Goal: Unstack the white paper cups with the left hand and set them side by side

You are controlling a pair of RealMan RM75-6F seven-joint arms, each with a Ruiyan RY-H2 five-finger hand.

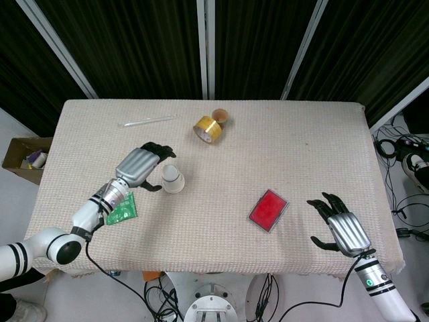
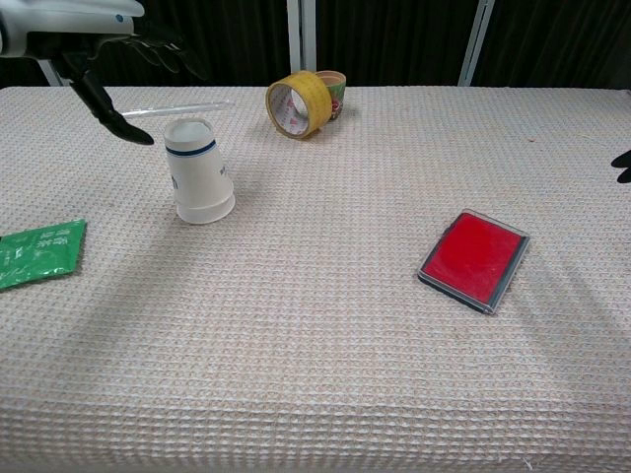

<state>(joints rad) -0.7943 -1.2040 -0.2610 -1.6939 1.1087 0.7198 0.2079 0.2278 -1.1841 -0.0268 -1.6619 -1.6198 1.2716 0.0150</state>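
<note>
The white paper cups point(image 1: 172, 179) point(image 2: 198, 172) stand upside down as one stack on the left part of the table, a dark band near the top. My left hand point(image 1: 143, 166) point(image 2: 99, 44) hovers just left of and above the stack, fingers spread, holding nothing and not touching it. My right hand point(image 1: 338, 225) hovers near the table's front right corner, fingers apart and empty; only its fingertips point(image 2: 623, 164) show at the chest view's right edge.
A yellow tape roll point(image 1: 207, 129) point(image 2: 297, 103) leans by a small brown cup point(image 1: 220, 117) at the back. A clear straw point(image 1: 145, 121) lies back left. A green packet point(image 1: 121, 211) point(image 2: 39, 251) sits under my left forearm. A red case point(image 1: 268, 210) point(image 2: 474, 259) lies right of centre.
</note>
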